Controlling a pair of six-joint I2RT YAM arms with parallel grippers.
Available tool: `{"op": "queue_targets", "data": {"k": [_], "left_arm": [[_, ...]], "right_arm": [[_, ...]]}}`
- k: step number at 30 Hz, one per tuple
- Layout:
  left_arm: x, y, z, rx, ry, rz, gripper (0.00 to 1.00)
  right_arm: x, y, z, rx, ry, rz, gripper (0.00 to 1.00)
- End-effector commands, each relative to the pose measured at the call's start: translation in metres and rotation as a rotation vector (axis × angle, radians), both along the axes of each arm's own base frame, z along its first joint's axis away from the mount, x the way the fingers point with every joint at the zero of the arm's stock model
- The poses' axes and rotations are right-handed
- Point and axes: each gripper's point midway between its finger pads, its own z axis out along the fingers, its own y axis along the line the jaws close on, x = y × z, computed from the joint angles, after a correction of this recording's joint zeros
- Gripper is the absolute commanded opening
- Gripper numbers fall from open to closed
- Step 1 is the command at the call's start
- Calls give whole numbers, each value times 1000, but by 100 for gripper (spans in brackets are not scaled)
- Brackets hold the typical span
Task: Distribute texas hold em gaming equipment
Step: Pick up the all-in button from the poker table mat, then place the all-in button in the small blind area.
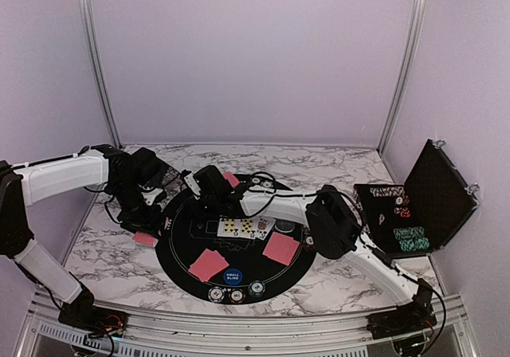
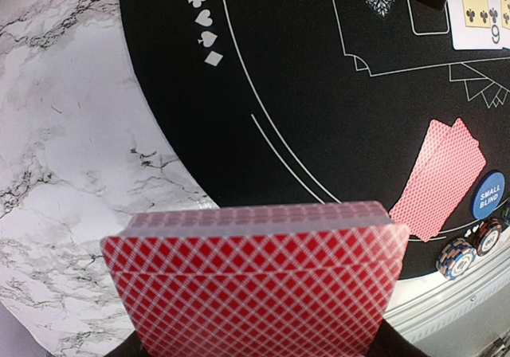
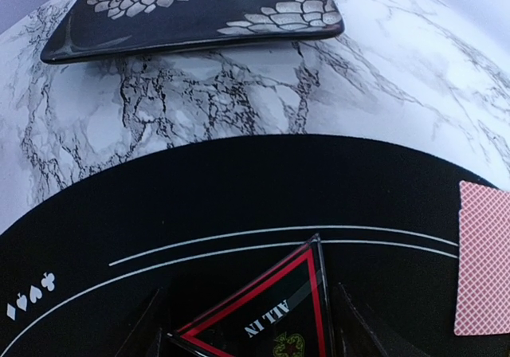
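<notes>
Marble table [image 1: 335,166]: fills the lower half of the top view.
Black mat [image 1: 179,253]: round, at the centre of the table.
Chip case [image 1: 442,190]: open at the right edge, off the mat.
Left tool [image 1: 150,223]: closed on the red-backed deck [image 2: 255,285], just left of the mat's rim.
Right tool [image 3: 251,333]: fingers either side of the black "ALL IN" marker [image 3: 263,309], upper left of the mat; gripping or not, I can't tell.
Face-down cards [image 1: 209,264]: on the lower mat.
Blue button [image 1: 233,276], chips [image 1: 227,295]: bottom rim.
</notes>
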Motion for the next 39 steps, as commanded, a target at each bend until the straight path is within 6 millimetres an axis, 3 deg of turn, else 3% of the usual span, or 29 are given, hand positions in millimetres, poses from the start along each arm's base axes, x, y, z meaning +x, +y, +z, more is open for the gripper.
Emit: {"op": "queue_targets", "data": {"k": [1,8,17,28,39], "left_arm": [[2,-1,10,-23,-26,-2,57],[3,-1,10,-20,-26,0,57],[3,-1,10,-20,-25,0,57],[6,-3,10,-21,-25,5,57],[8,-5,10,-24,-21,2,57]], "right_arm": [[-4,-2,37,24,-20,8,64],[-9,-1,74,73,-37,28,62],[-17,-9,95,80,-30,35,61],[-39,-48,123,97,-33,6,61],[-88,-95,119,93,31,8,60]]}}
